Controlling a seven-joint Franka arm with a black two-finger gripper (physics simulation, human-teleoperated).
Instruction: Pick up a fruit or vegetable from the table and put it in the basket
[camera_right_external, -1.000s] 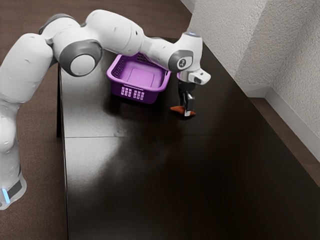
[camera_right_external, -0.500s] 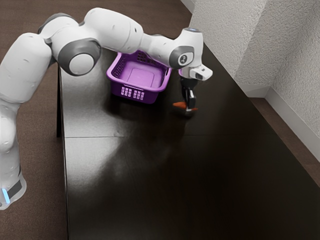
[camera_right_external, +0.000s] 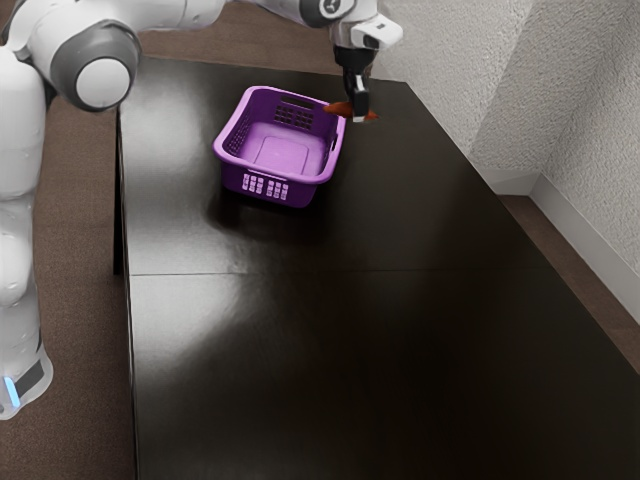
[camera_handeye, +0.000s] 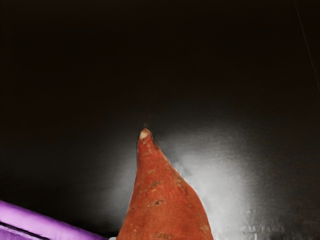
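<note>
The gripper (camera_right_external: 359, 112) holds the sweet potato (camera_right_external: 338, 108); carry it high toward the exterior view's 8 o'clock, over the basket's (camera_right_external: 303, 191) middle.

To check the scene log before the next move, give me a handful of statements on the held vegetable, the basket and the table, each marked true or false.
1. The black two-finger gripper is shut on an orange-red, tapered sweet potato. True.
2. The purple plastic basket stands upright on the dark, glossy table. True.
3. The sweet potato lies on the basket's floor. False: it is held up in the air, by the basket's rim.
4. The basket's walls are solid, without any holes. False: rows of small openings pierce them.
5. The sweet potato narrows to a pale tip. True.
</note>
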